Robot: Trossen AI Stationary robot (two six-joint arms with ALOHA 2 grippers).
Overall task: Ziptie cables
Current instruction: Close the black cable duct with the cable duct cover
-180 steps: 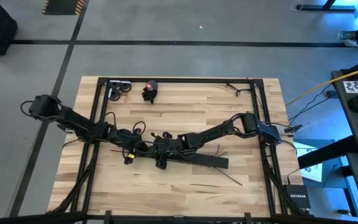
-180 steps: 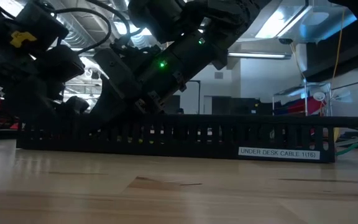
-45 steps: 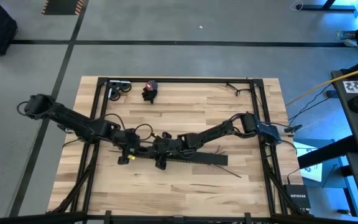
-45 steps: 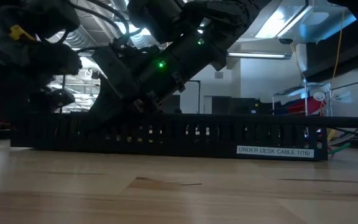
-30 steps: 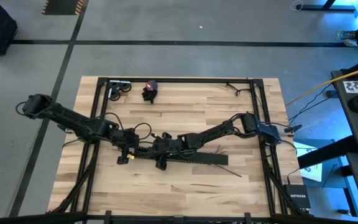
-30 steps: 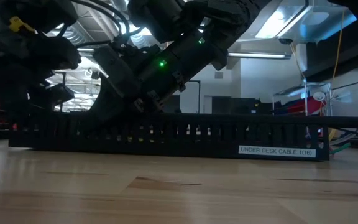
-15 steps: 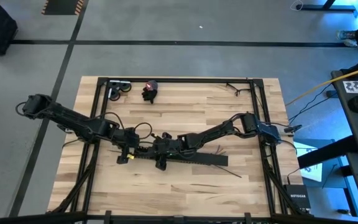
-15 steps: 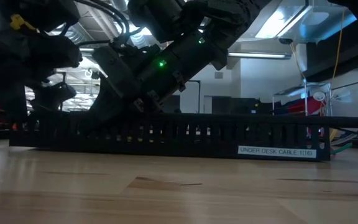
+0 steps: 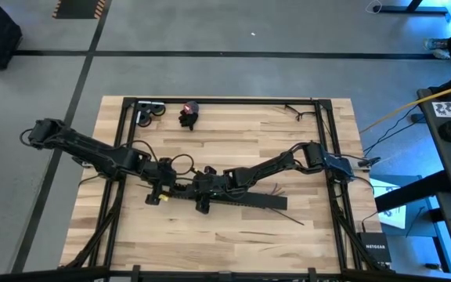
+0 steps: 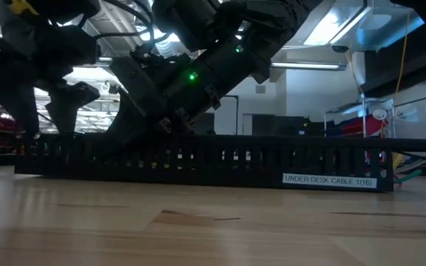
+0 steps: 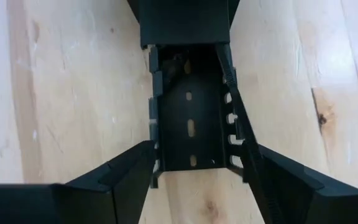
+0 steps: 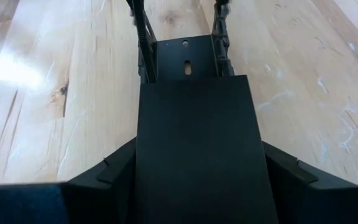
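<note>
A long black slotted bar (image 9: 233, 199) lies flat on the wooden table, labelled at its right end in the low view (image 10: 330, 180). The cables (image 9: 276, 189) are thin coloured wires lying behind the bar's right end (image 10: 409, 174). My left gripper (image 11: 201, 149) is open, with a finger on each side of the bar's open left end (image 11: 191, 134), and shows over that end in the low view (image 10: 46, 111). My right gripper (image 12: 197, 144) is part open around the bar, left of its middle (image 9: 202, 196). My left gripper's fingers (image 11: 135, 168) stand beside the walls of the bar's left end; I cannot tell whether they touch them. My right gripper pinches the bar's covered stretch (image 12: 149, 155) between its two fingers, one on each long side. The fingers lie across the bar and slant down from the table's right. The bar rests flat on the table.
At the far left of the table lie a small grey roll (image 9: 149, 112) and a black and red object (image 9: 188, 114). A dark wire piece (image 9: 296, 111) lies at the far right. A thin dark strip (image 9: 292, 218) lies near the bar's right end. Black frame rails (image 9: 325, 141) border the table.
My left gripper has risen a little over the bar's left end and rolled slightly. The bar and my right gripper have kept still.
</note>
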